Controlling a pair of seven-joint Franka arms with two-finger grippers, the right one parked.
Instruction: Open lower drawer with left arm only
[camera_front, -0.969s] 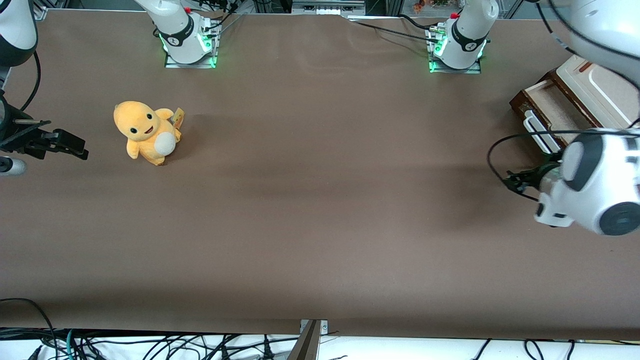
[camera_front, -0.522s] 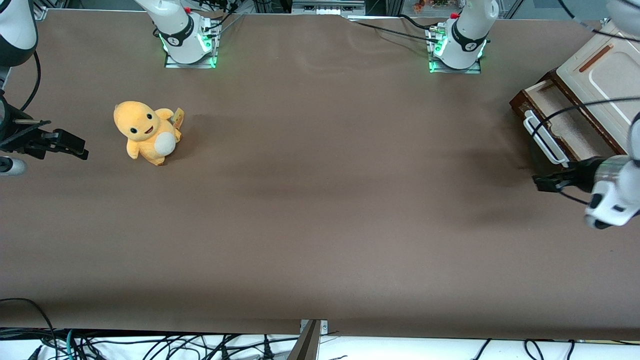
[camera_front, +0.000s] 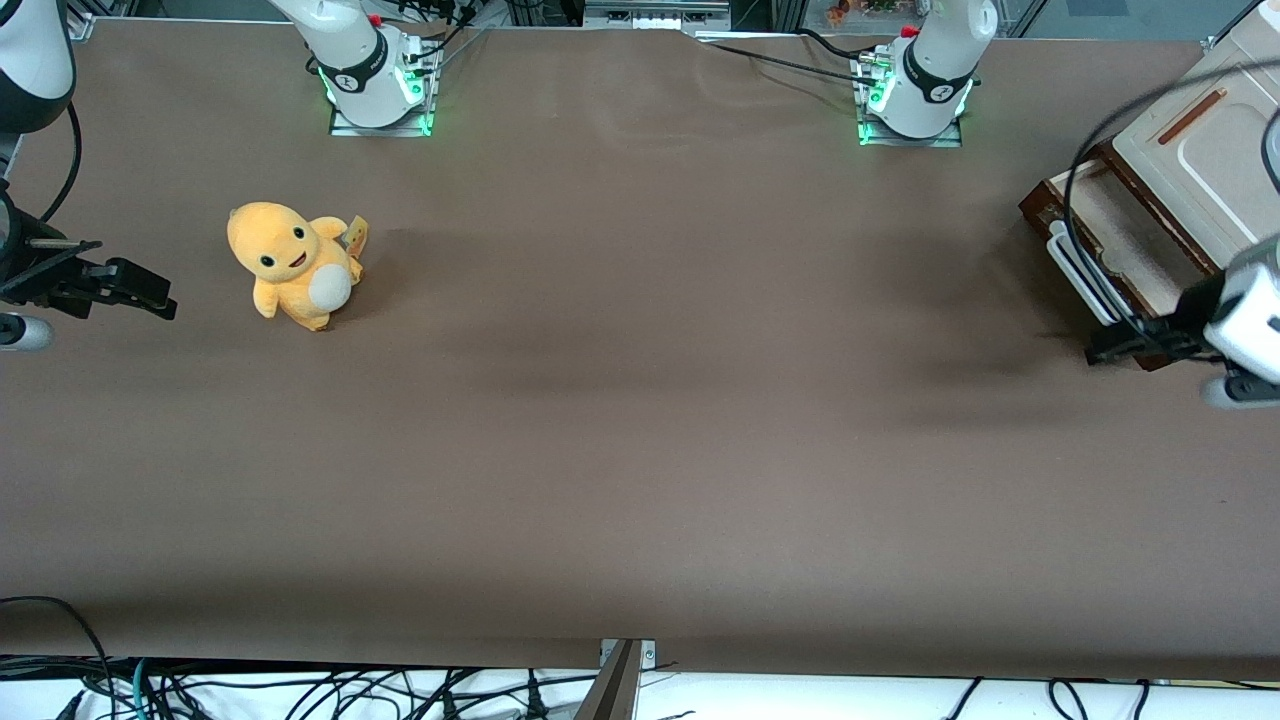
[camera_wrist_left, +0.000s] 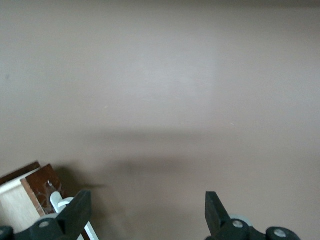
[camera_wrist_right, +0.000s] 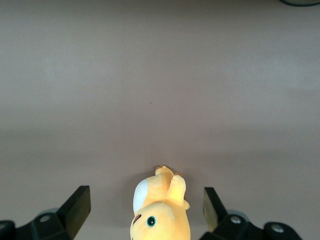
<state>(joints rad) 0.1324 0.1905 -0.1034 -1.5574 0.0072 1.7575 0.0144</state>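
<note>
The jaws stand wide apart and hold nothing, with only bare brown table (camera_wrist_left: 165, 90) between them. They belong to the small black gripper (camera_wrist_left: 147, 212) on the left arm (camera_front: 1245, 320), which hangs high over the table at the working arm's end. Just beside one finger (camera_wrist_left: 77, 212) sits the corner of the lower drawer (camera_front: 1110, 235), dark brown wood with a pale inside. Its long white bar handle (camera_front: 1078, 268) runs along the drawer front, very near the jaws but not between them. The drawer already sticks out a little from under the cream panel (camera_front: 1200, 150), so you can see some of its tan floor.

I think the step in hand is lining up on the handle, since nothing is gripped yet. Next, the gripper needs to slide sideways until the white bar sits between the two fingers, then close on it and pull straight out, away from the panel. A yellow plush toy (camera_front: 295, 265) sits well apart, toward the parked arm's end
</note>
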